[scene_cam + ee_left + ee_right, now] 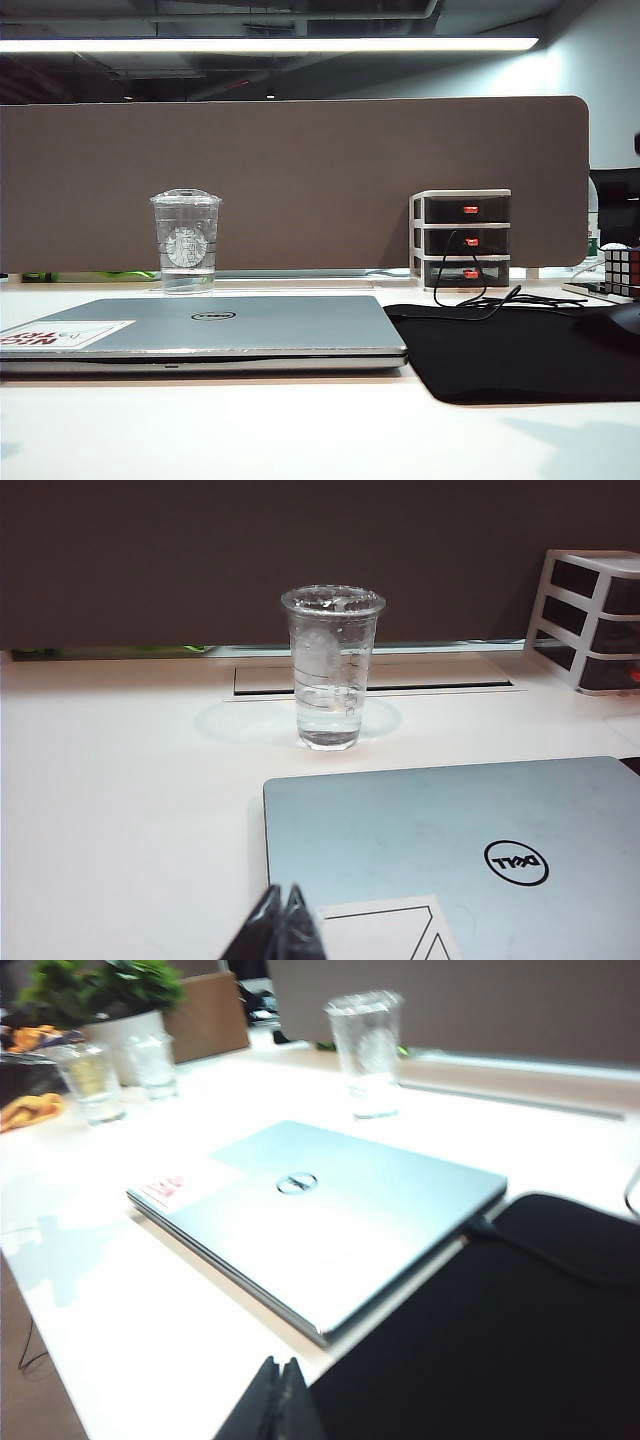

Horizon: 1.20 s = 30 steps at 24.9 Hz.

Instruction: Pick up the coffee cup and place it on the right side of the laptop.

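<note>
Left hand (277, 925) closed, fingertips together, empty, hovering over the laptop's (450, 830) stickered corner. Right hand (275, 1400) also closed, empty, above the black mat (500, 1350) edge. Coffee cup (331, 667), clear tapered plastic, stands upright on white tabletop (120, 810) beyond the closed laptop, well apart from both hands.

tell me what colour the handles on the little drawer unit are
Red-orange handles on the dark-fronted drawer unit, clearest in the exterior view.
</note>
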{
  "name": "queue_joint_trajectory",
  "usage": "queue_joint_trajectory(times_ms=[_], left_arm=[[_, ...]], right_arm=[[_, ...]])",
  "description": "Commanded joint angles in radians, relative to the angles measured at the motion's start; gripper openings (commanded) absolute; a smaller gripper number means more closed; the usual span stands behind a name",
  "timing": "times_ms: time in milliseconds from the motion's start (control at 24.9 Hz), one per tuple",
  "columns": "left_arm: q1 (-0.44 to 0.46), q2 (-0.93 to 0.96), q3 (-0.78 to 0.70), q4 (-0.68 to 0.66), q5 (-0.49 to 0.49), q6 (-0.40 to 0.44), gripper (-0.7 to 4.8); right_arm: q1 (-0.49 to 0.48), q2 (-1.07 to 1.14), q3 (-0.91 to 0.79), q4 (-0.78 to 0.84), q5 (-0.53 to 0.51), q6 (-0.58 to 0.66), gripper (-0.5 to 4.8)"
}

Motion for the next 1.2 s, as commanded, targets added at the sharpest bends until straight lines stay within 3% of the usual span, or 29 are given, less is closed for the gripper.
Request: queue_joint_trajectory(times_ms=[40,240,401,481,641,922,1082,1202], left_arm=[[0.001,0.000,0.003,0.005,0.015,0.000,-0.03],[0.001,0.000,0.002,0.005,0.032,0.000,0.10],[0.000,0.000,0.002,0.006,0.032,0.000,1.35],[0.000,0.000,0.002,0.010,0.032,0.000,1.71],[0.001,0.000,0.002,0.071,0.031,0.000,3.75],[0.001,0.001,0.024,0.155,0.021,0.000,3.93],[0.001,0.013,0.047,0.172,0.033,-0.004,4.74],[0.001,0.057,0.079,0.187,0.043,-0.003,4.79]], right_arm=[[0.000,-0.001,-0.006,0.081,-0.012,0.001,-0.01],[0.001,-0.001,-0.006,0.098,-0.012,0.003,-0.01],[0.001,-0.001,-0.006,0.098,-0.012,0.003,-0.01],[0.001,-0.001,-0.006,0.098,-0.012,0.003,-0.01],[0.001,-0.001,-0.006,0.098,-0.013,0.003,-0.01],[0.001,-0.001,-0.006,0.097,-0.012,0.003,-0.01],[0.001,-0.001,-0.006,0.097,-0.012,0.003,-0.01],[0.001,-0.001,-0.006,0.094,-0.012,0.003,-0.01]])
